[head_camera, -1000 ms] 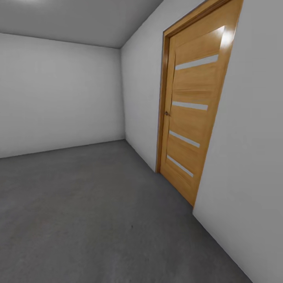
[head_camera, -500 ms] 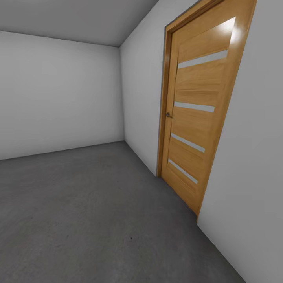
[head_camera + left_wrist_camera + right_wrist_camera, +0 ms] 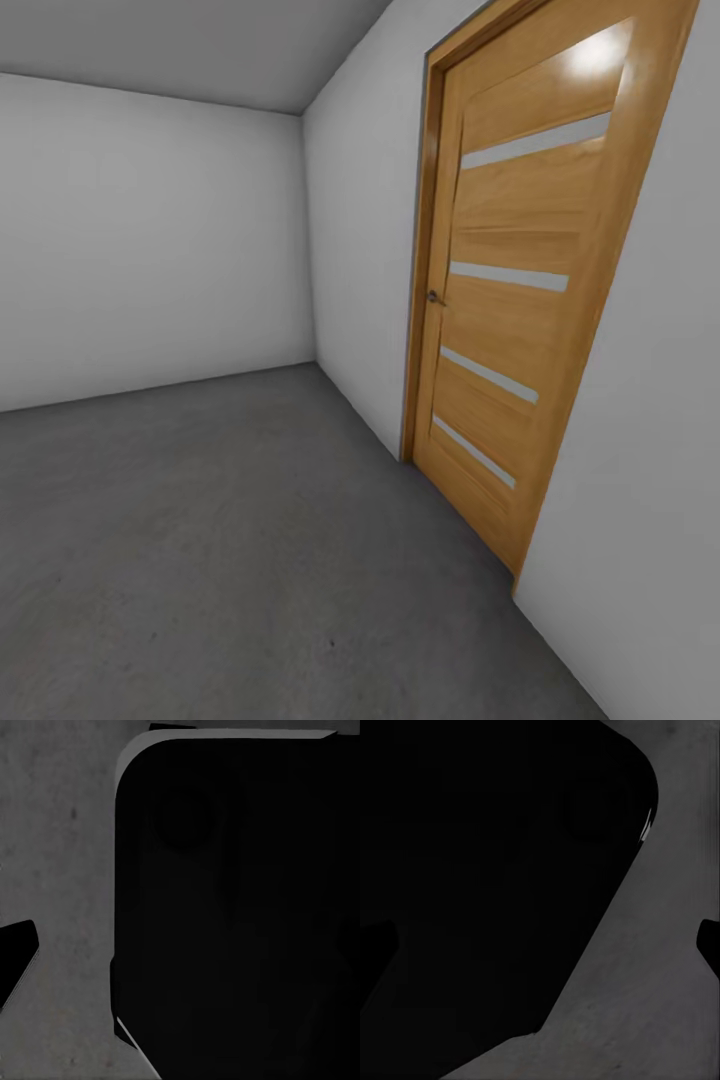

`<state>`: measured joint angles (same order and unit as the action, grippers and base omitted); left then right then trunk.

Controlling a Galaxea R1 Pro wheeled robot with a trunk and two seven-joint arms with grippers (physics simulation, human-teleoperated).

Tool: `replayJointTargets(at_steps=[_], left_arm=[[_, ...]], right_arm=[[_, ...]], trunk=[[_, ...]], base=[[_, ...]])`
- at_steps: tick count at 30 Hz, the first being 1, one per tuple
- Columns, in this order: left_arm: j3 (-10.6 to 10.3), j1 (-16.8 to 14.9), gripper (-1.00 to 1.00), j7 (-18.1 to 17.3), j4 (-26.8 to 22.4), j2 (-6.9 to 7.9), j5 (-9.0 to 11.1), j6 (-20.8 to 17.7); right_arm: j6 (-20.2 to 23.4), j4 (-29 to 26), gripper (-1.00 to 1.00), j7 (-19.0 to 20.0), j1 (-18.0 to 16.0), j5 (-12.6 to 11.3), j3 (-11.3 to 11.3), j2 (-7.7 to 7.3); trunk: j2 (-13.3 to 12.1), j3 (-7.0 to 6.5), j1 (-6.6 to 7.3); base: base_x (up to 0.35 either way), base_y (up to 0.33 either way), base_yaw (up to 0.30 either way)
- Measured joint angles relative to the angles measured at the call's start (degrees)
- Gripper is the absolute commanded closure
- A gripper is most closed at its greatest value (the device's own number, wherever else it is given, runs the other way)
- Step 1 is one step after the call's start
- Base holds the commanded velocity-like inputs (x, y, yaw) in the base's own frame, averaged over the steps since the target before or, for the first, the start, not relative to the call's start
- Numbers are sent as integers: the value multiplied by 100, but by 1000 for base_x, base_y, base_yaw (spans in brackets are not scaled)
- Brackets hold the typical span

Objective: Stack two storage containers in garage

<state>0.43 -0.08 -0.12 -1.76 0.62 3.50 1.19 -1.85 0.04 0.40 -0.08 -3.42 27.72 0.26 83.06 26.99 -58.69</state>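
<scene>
The robot is rolling over the garage floor (image 3: 220, 540), and the wise course is likely to be steering well clear of the right wall. I am counting one floor nearest, one door (image 3: 520, 310) on the right, no containers. Both wrist views are showing dark robot body over concrete; jaws cannot be judged.

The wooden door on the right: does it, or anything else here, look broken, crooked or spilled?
Nothing stands out. The wooden door sits shut in its frame, its lean is just camera tilt, and the grey floor looks unmarked.
</scene>
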Motion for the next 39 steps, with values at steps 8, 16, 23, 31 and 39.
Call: replayJointTargets(at_steps=[8,16,23,31,39], left_arm=[[0,0,-100,1,0,12,0,0],[0,0,-100,0,0,24,0,0],[0,0,-100,0,0,22,0,0],[0,0,-100,2,0,24,0,0],[0,0,-100,3,0,26,0,0]], right_arm=[[0,0,-100,0,0,17,1,1],[0,0,-100,0,0,30,2,1],[0,-2,-100,0,0,28,2,1],[0,-3,-100,0,0,26,2,1],[0,-3,-100,-6,0,17,1,1]], trunk=[[0,0,0],[0,0,0],[0,0,0],[0,0,0],[0,0,0]], base=[[325,0,0],[325,0,0],[325,0,0],[325,0,0],[325,0,0]])
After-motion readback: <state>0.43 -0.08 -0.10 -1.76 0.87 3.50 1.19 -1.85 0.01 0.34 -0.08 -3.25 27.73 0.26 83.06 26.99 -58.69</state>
